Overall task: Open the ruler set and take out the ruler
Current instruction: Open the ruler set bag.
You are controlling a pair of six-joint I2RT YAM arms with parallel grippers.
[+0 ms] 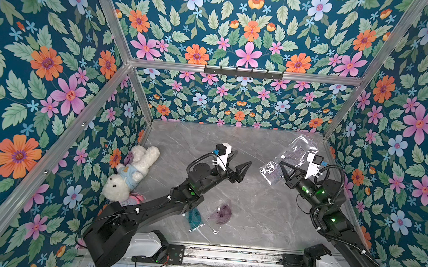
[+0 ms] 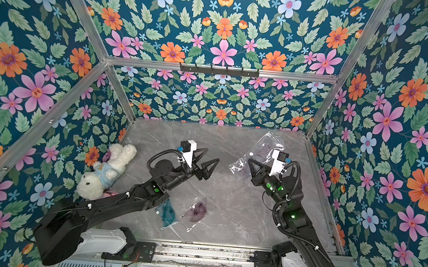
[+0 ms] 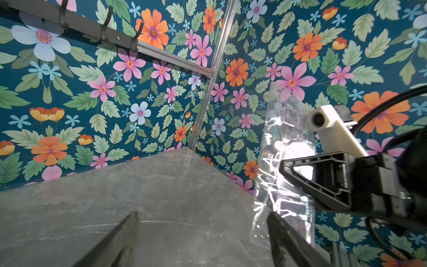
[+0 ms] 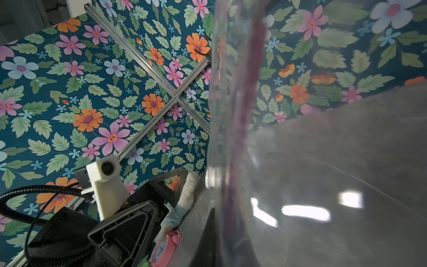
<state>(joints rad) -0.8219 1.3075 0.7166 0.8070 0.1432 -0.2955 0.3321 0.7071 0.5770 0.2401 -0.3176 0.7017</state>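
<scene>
Ruler set bag point(image 4: 300, 161) is right up against the right wrist lens: clear film, purple ruler point(image 4: 250, 69) edge-on inside it, not out yet. right gripper point(image 1: 281, 163) is pinched shut on the bag's lower part. The bag is held up off the table point(image 1: 255, 196), top end leaning toward the back wall.

Positions vs the white plush point(image 1: 130, 171) at the left wall:
- bag: well apart from it, on the opposite side of the table.
- left gripper point(image 1: 242, 157): between plush and bag, jaws spread wide, nothing in them. It is near the bag with a clear gap in both top views.
- pink clock point(image 1: 133, 199): tucked against the plush on its arm-base side.
- teal protractor point(image 1: 195, 217) and purple protractor point(image 1: 220, 211): each in clear film, flat on the table, bag-side of the plush and closer to the arm bases. The teal one is partly hidden by the left arm.
</scene>
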